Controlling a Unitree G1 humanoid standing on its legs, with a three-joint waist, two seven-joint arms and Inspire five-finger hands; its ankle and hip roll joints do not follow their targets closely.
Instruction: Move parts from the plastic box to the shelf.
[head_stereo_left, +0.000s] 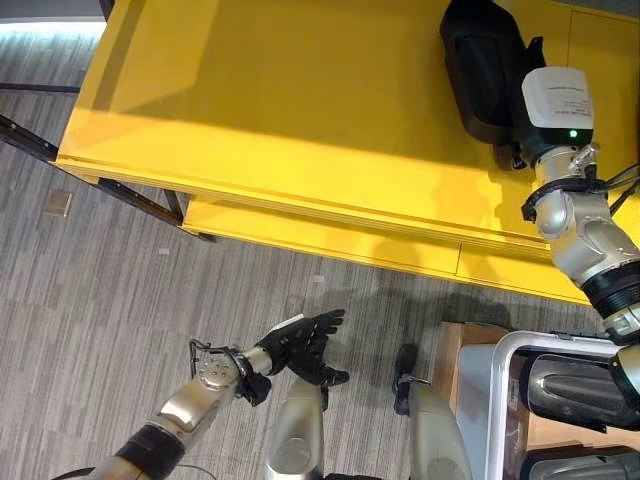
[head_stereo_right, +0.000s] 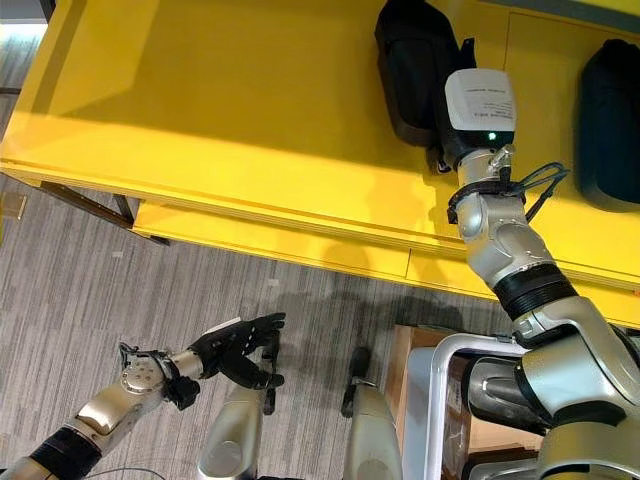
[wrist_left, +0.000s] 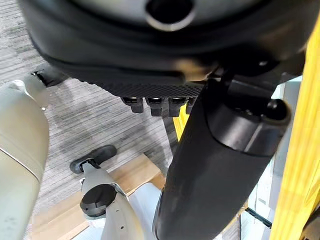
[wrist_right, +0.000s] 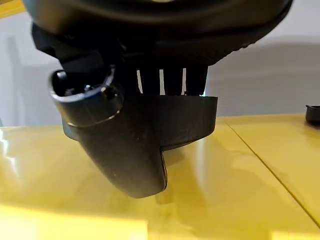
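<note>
Your right hand (head_stereo_right: 440, 130) is stretched out over the yellow shelf (head_stereo_left: 300, 120) and has its fingers (wrist_right: 172, 80) curled round a black part (head_stereo_left: 480, 65) — in the right wrist view the fingers reach down behind the part's upper rim while the thumb sits against its near side, and the part's lower end is at the glossy shelf top or just above it; you cannot tell from here whether it actually touches. A second black part (head_stereo_right: 608, 120) already lies on the shelf, off to the right of the held one and apart from it. Your left hand (head_stereo_left: 305, 345) hangs low over the grey carpeted floor (head_stereo_left: 120, 290), in front of the shelf's lower front edge, with its fingers spread loosely and nothing in them. Down at the lower right of your head views stands the plastic box (head_stereo_left: 500, 400), white-rimmed — more dark parts (head_stereo_left: 575, 390) lie inside it, and a piece of brown cardboard (head_stereo_left: 455, 360) shows beside its left wall. The shelf's dark metal frame (head_stereo_left: 130, 195) runs out from under its left end across the floor.
</note>
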